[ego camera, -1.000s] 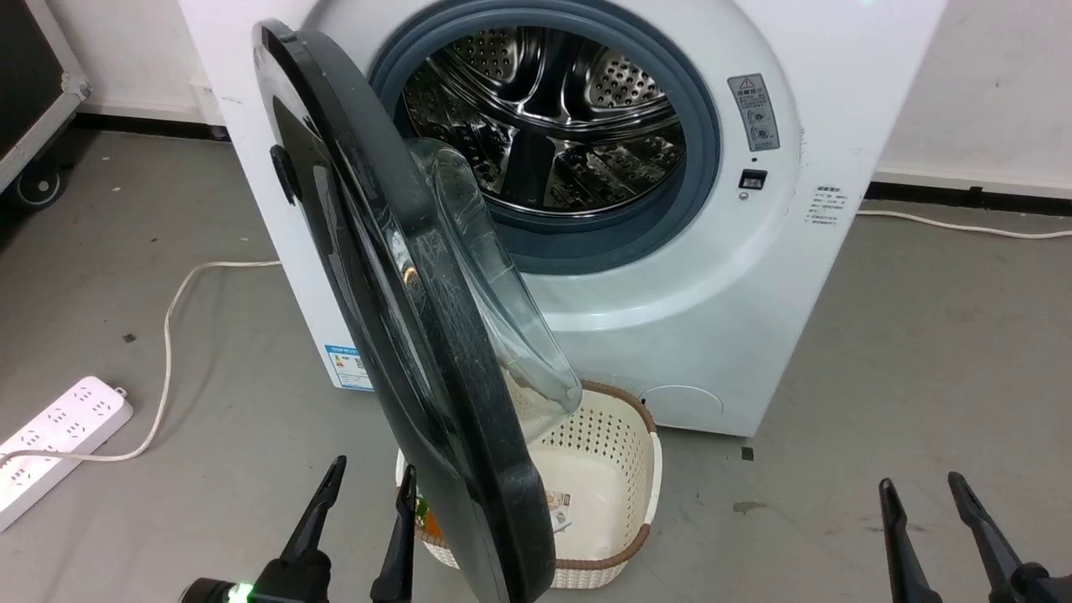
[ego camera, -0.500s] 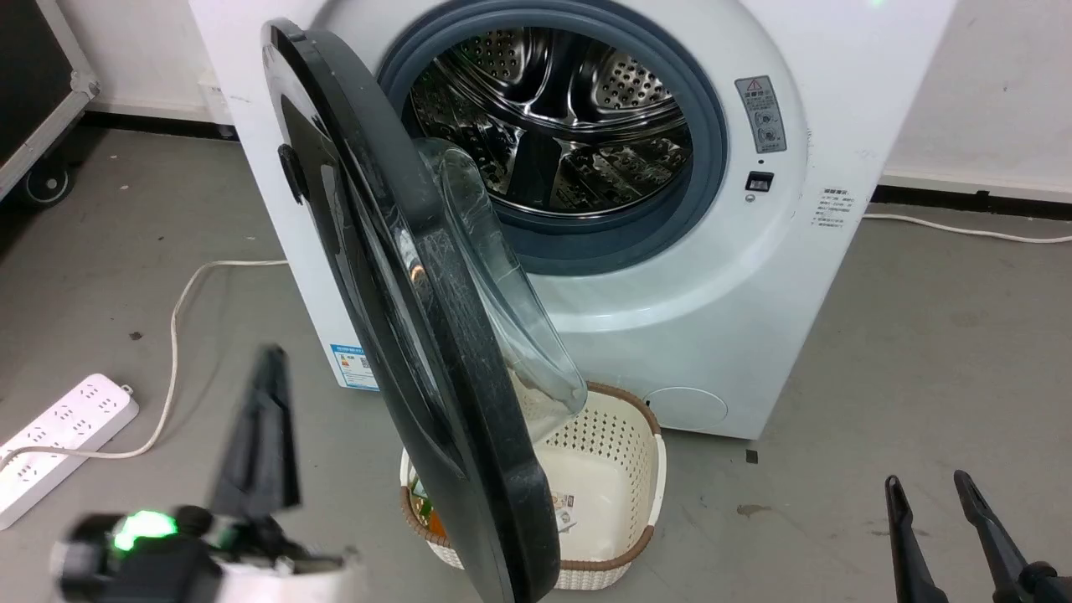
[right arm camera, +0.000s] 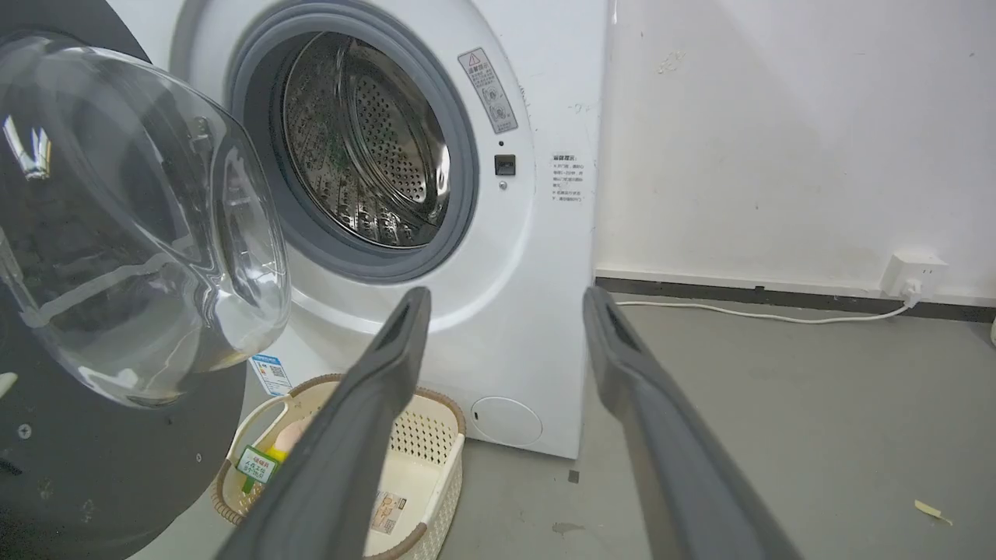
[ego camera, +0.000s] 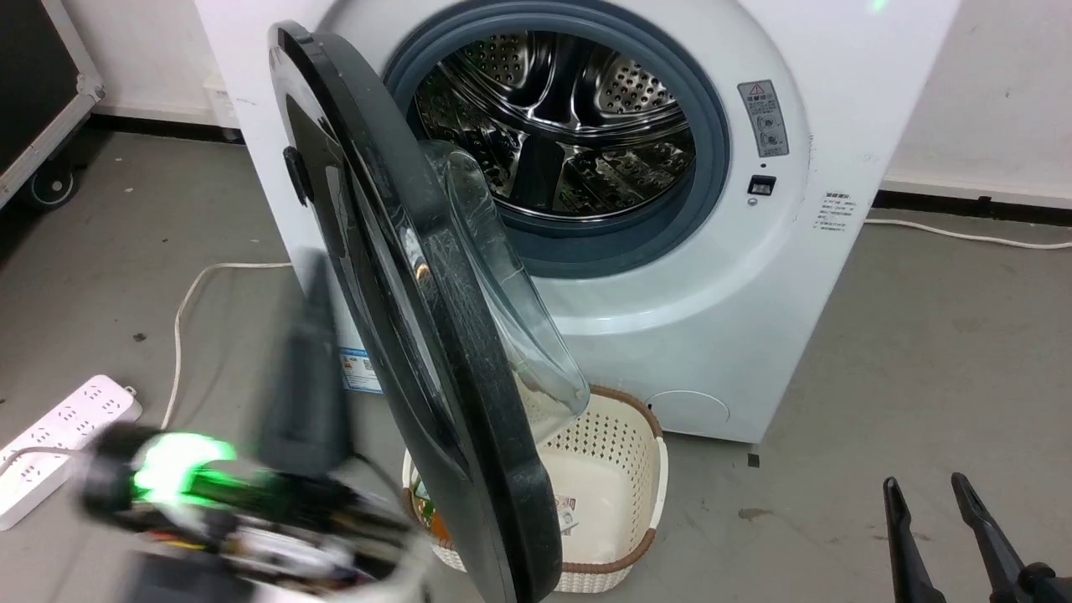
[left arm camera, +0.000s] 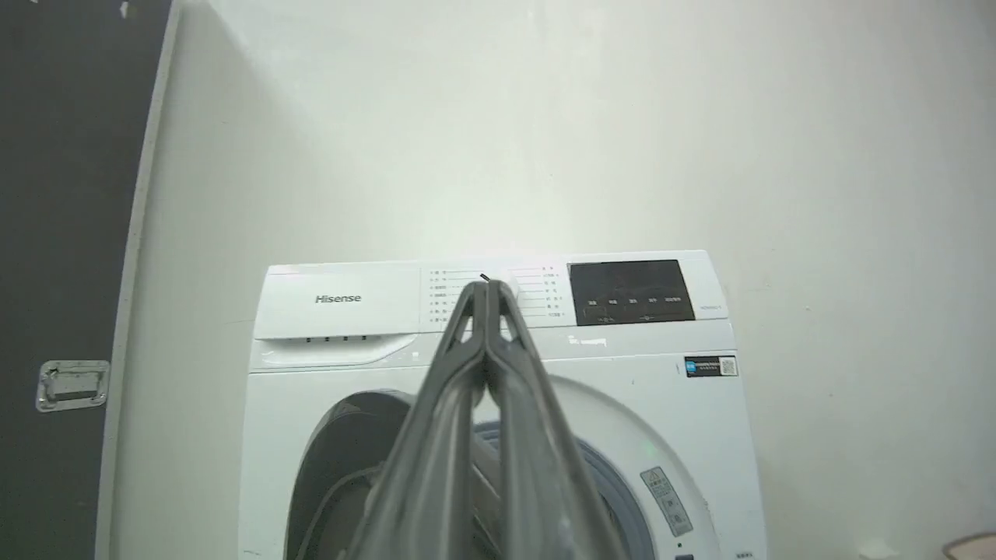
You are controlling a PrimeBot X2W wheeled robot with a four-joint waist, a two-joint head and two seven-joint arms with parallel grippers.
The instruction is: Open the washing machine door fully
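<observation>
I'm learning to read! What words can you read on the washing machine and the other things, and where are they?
"Hisense": soap drawer of the washing machine.
Control panel words: too small.
Warning sticker on the front: too small.
Blue sticker low on the front: too small.
Packet label in the basket: too small.

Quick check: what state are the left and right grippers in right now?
Left gripper: closed tight, holding nothing.
Right gripper: open, empty.
</observation>
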